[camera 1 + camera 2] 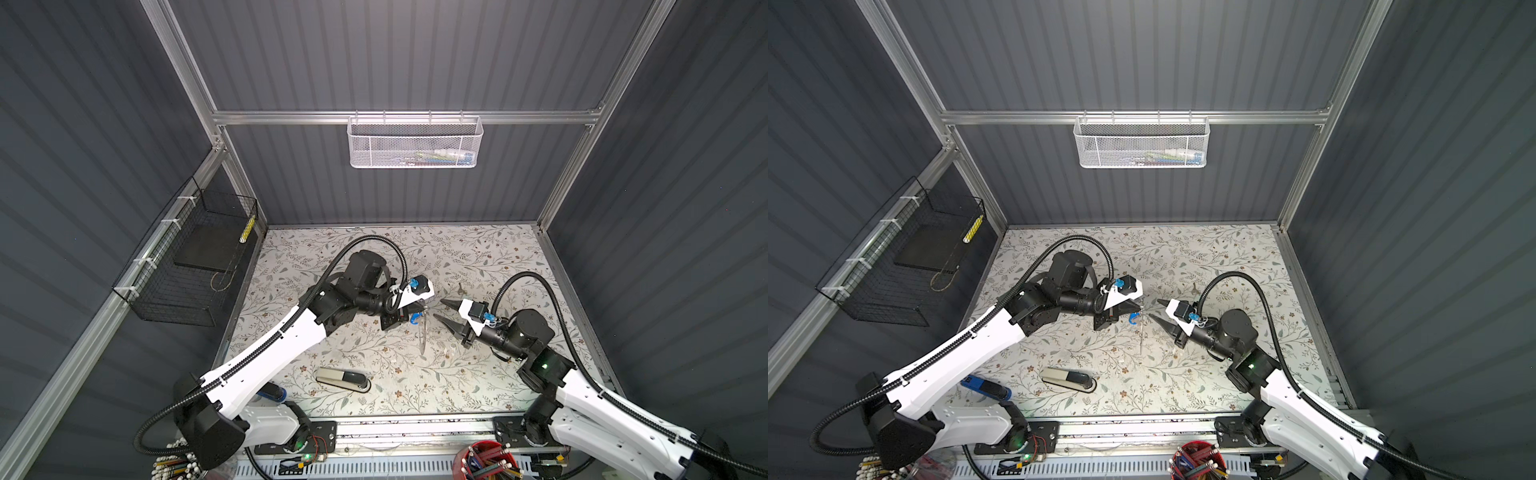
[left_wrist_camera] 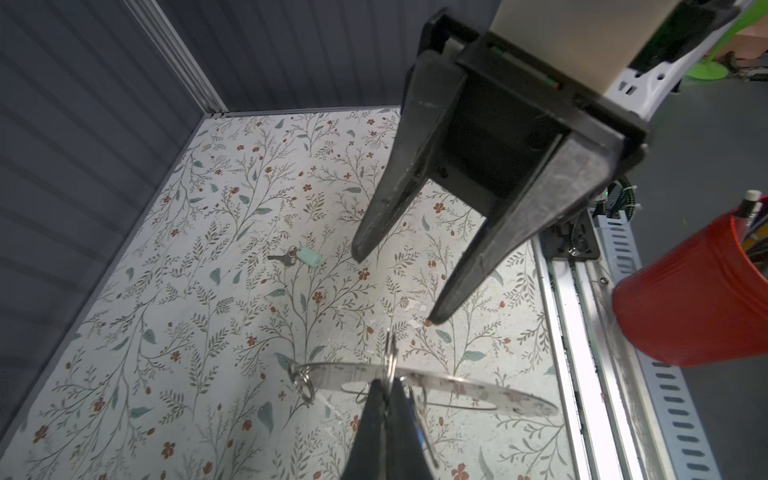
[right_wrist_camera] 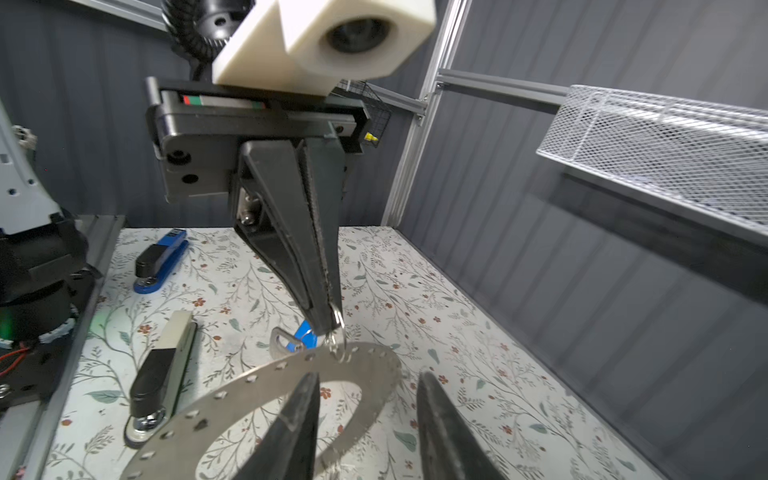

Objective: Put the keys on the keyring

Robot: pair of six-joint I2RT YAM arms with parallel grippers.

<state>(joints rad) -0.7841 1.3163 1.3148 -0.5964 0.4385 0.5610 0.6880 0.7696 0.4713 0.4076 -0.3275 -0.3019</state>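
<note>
Well, we see the left claw (image 3: 332,326) squeezed shut. Its tips pinch a small wire loop (image 3: 337,318) right at the edge of the keyring (image 3: 249,386). The keyring hangs down from that spot and is tilted. In both top views we see it from its thin side, as a line under the left claw (image 1: 424,307) (image 1: 1139,306). We cannot tell if its low edge touches the bench (image 1: 478,386).

The key with the blue tag (image 3: 305,332) dangles just beside the left claw's tips, close to the band of the keyring. In both top views the blue tag shows as a little hook shape right under the claw (image 1: 414,319) (image 1: 1133,318).

The right claw (image 1: 438,308) is open, with its two jaws wide apart. It points at the keyring from the other side and sits just beside it. In the right wrist view, one finger (image 3: 299,415) lies in front of the ring's big hole and the other finger is outside the ring.

The key with the mint-green tag (image 2: 309,256) lies flat on the bench, well apart from the keyring and from both claws.

A grey-and-black stapler (image 1: 345,380) lies on the bench nearer the front. A blue stapler (image 1: 986,386) lies by the base of the left arm.
</note>
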